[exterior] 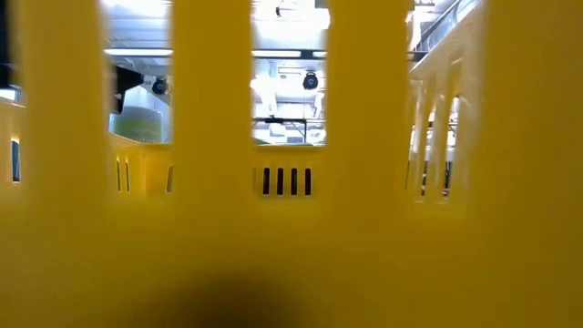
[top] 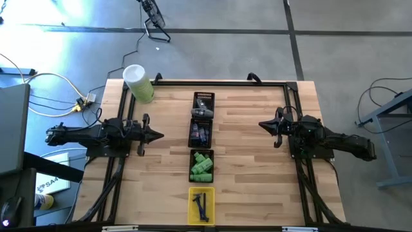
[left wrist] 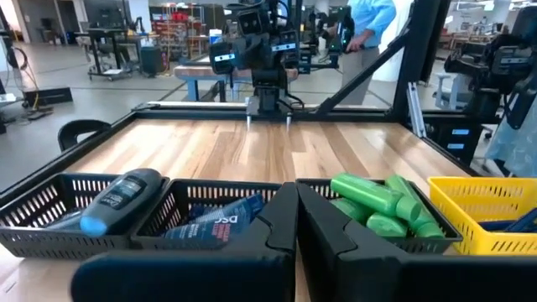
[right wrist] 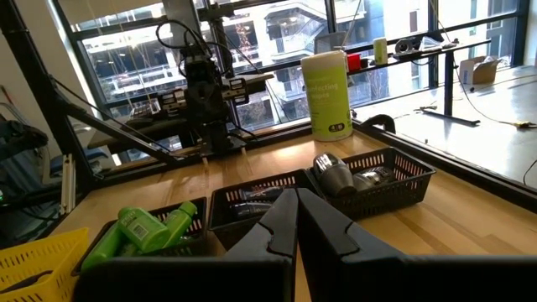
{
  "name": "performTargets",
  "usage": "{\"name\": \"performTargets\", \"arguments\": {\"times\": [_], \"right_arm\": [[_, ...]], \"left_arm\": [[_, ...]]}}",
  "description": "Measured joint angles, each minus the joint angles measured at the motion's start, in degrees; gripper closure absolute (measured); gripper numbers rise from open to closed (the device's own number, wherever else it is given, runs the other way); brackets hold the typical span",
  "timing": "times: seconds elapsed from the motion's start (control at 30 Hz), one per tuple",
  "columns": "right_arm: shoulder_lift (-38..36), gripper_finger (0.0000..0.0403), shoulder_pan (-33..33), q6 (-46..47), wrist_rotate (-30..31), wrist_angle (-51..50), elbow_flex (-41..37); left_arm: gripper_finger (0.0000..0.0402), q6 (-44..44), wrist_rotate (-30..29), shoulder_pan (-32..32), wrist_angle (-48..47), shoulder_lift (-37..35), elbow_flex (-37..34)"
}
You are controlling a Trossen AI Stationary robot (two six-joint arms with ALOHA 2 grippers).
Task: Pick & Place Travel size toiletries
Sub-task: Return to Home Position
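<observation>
**1. Task items.** All travel-size toiletries in view lie binned in one row down the middle of the pale wooden table point(top: 257, 183).
- The landmark is the yellow slotted plastic bin point(top: 190, 212) at the near edge. It holds the thin dark razors point(top: 203, 205).
- Next beyond it, a black mesh bin point(top: 191, 169) carries the bright green plastic bottles point(top: 201, 165), heaped and touching.
- The bin beyond that holds the purple-grey soft tubes point(top: 199, 134).
- The farthest bin holds the dark deodorant bottles point(top: 203, 105).
- No item is seen loose on the wood.

**2. Handling, by judgement.**
- Bottles: light, rigid, smooth and round, so apt to slip or roll. Grip across the mid-body.
- Tubes: soft and will dent. Hold near the stiff cap end.
- Razors: slight. Hold by the handle.

**3. Grippers.** The left gripper point(top: 156, 135) stands left of the row and the right gripper point(top: 262, 124) right of it. Both are well beyond the yellow bin, about level with the tube bin. Both jaw pairs are clenched on nothing.

**4. Surroundings.**
- Bin walls and close packing bar a sideways approach, so entry would be from above.
- A tall pale-green cylinder with white top point(top: 138, 84) stands far beyond the yellow bin, at the far left corner, clear of both arms.
- A person point(left wrist: 369, 15) stands beyond the table.
</observation>
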Motion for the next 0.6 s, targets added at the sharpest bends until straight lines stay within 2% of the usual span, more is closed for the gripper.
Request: {"name": "performTargets", "arguments": {"times": [0.6], "right_arm": [[0.0, 0.0401, 0.0, 0.0, 0.0, 0.0, 0.0]], "left_arm": [[0.0401, 0.0, -0.1, 0.0, 0.1, 0.0, 0.0]]}}
